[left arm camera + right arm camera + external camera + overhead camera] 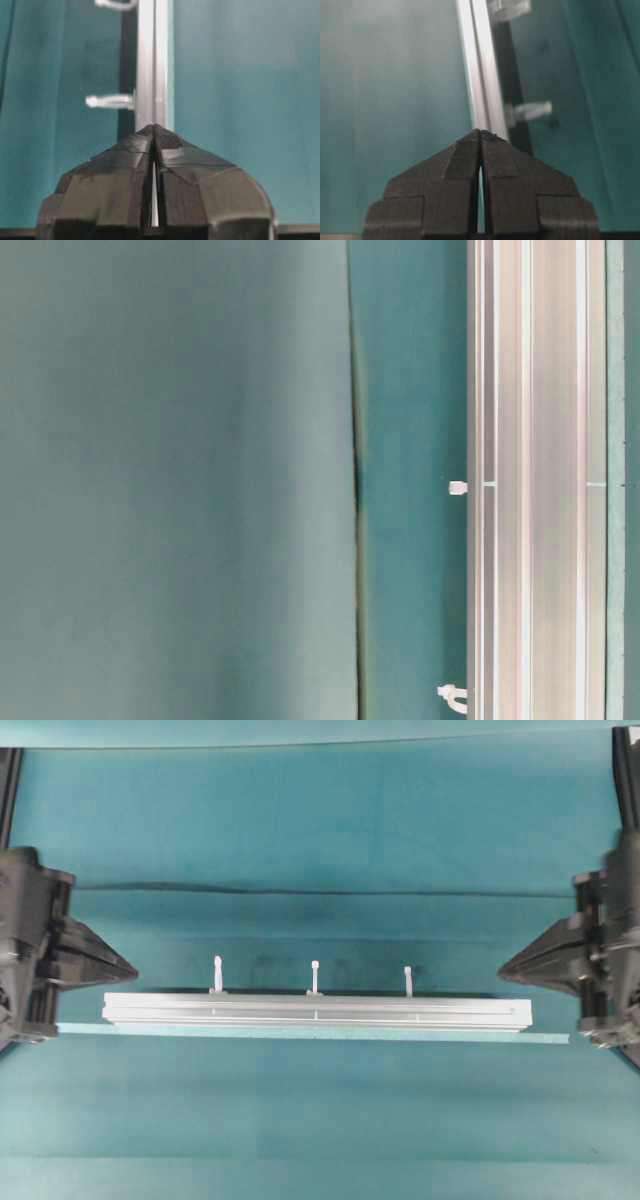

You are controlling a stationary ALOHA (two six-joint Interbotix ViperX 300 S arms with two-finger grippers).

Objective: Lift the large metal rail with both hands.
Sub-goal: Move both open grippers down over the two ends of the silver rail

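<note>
The left end effector [128, 967] sits at the left edge of the overhead view, its two black lattice-patterned fingers [125, 160] pressed together into a wedge with nothing between them. Its tip points inward toward the middle of the counter [320, 830] and stands just off the near end of the large metal rail [316, 1011], not touching it in the overhead view. Opposite it, the right end effector [506, 967] mirrors the pose at the right edge, fingers [505, 165] likewise closed on nothing, its tip just short of the rail's other end.

From each wrist camera, the closed wedge [154, 129] [480, 132] fills the lower frame with the rail [152, 60] [480, 65] running straight away beyond the tip; whether the tips meet the metal there cannot be told.

The rail, a long silver grooved bar, lies crosswise on the teal-covered counter, spanning most of the space between the two arms. Three small white pegs [315, 976] stand along its far edge, one about a quarter of the way in from each end and one at the middle. Directly along its near edge lies a thin pale-green strip [560, 1039], which reaches slightly past the rail at both ends. The table-level view shows the rail [530, 480] close up with two pegs [457, 487] on its side, and a fold in the teal cover [355, 480] beside it.
</note>
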